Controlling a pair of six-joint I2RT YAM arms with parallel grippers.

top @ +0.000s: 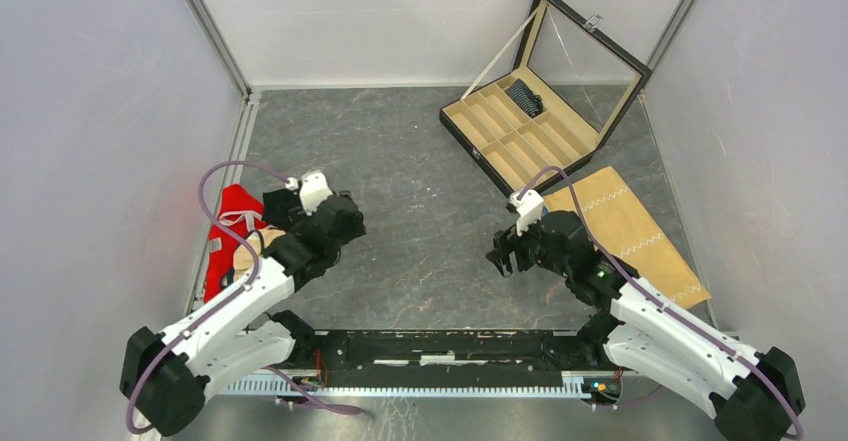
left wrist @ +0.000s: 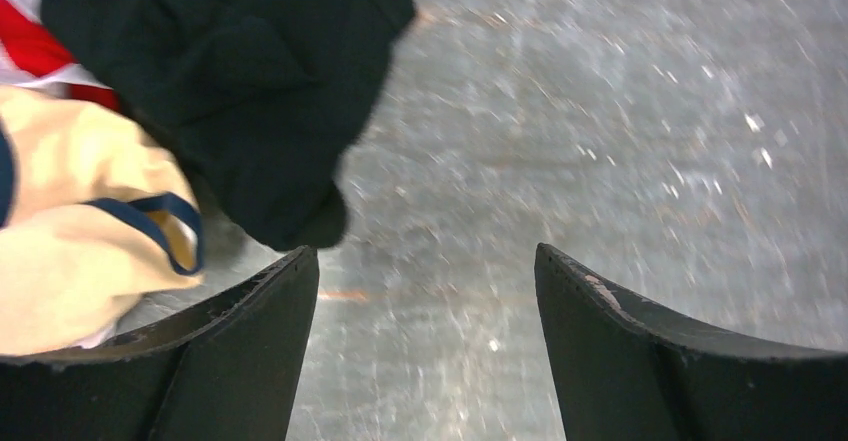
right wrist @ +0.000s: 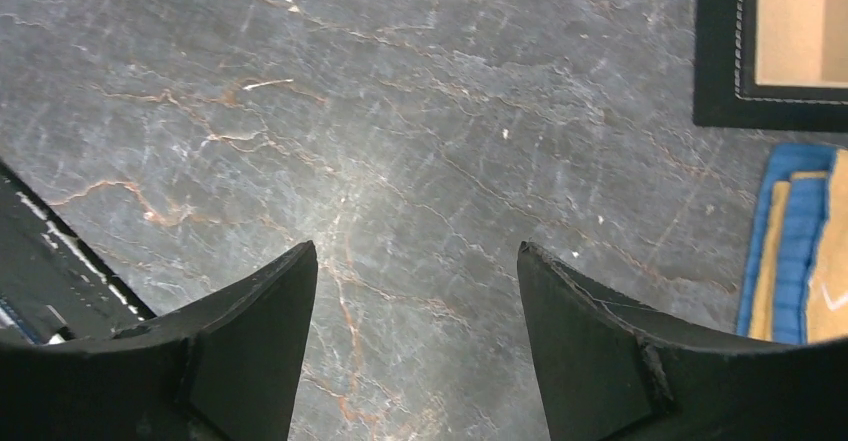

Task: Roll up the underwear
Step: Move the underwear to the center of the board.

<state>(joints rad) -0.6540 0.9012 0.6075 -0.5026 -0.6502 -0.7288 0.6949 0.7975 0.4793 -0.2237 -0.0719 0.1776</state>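
A plain black underwear [left wrist: 230, 91] lies crumpled at the upper left of the left wrist view, on a pile at the table's left side. My left gripper [left wrist: 425, 251] is open just right of it, over bare table, with nothing between its fingers. In the top view the left gripper [top: 288, 223] hangs at the pile's right edge. A dark striped underwear [top: 523, 96] sits rolled in a compartment of the open box [top: 470, 131]. My right gripper [top: 503, 253] is open over bare table at centre right, and its wrist view shows the right gripper [right wrist: 415, 251] holding nothing.
The pile also holds a red garment [top: 232, 219] with white stripes and a tan piece with navy trim [left wrist: 80, 221]. A flat tan cloth with zigzag stitching [top: 625, 226] lies right of the right arm. The box's lid [top: 585, 56] stands up. Walls enclose the table.
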